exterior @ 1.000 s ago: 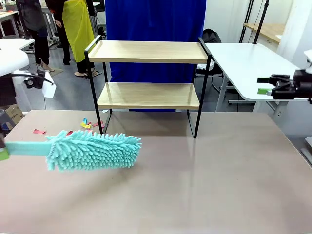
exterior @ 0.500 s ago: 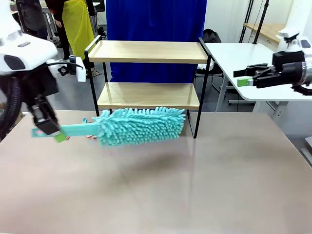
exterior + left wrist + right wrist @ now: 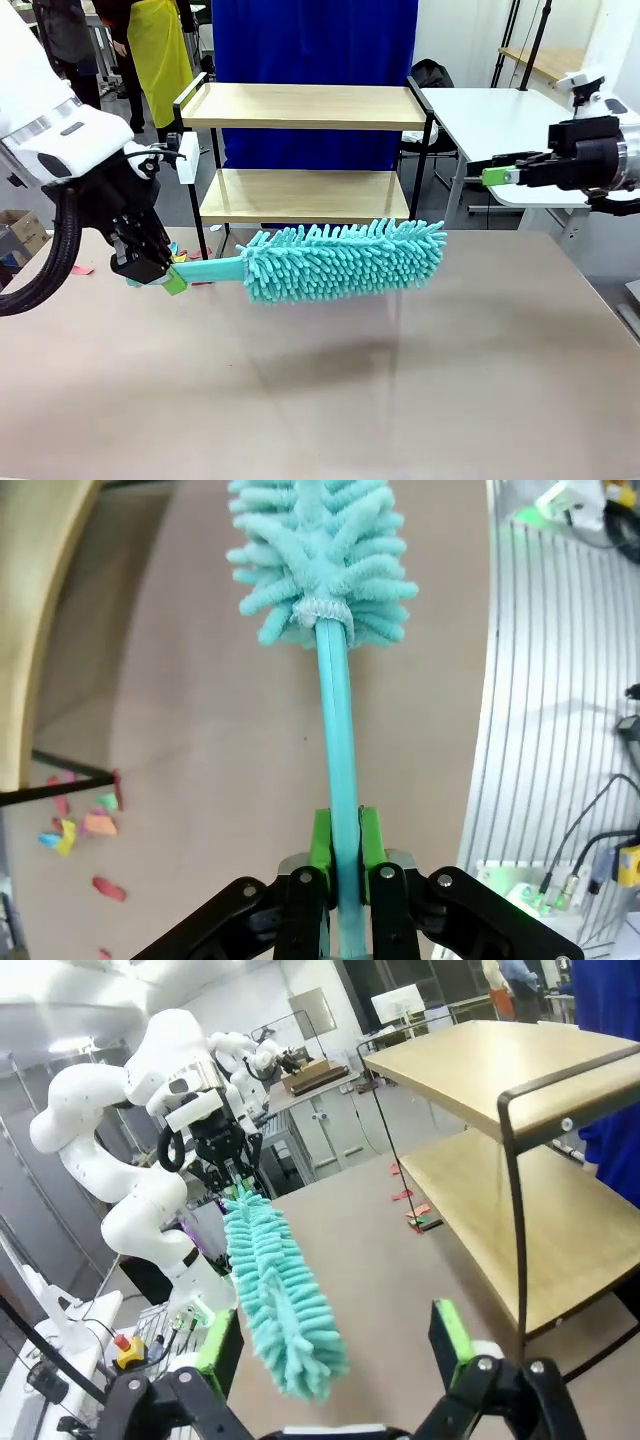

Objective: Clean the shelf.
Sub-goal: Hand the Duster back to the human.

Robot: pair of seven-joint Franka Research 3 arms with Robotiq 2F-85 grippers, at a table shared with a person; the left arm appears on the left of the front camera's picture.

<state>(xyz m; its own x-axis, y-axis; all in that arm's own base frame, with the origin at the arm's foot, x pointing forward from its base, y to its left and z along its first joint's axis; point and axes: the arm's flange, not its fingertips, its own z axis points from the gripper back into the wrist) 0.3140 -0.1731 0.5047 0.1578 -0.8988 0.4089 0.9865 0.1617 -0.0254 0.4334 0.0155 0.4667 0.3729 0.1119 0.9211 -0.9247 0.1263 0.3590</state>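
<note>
Left claw (image 3: pixel 160 275) is clenched on the flat teal plastic handle of the duster (image 3: pixel 345 260), carrying it level above the surface with the shaggy microfibre head pointing toward the right claw, probably to hand it over. The shelf, two smooth light wood boards in a thin black metal frame, stands at the surface's far edge, left of middle, with small coloured paper scraps (image 3: pixel 178 254) by its left legs. Right claw (image 3: pixel 495 172) hangs released and empty off the far right corner.
</note>
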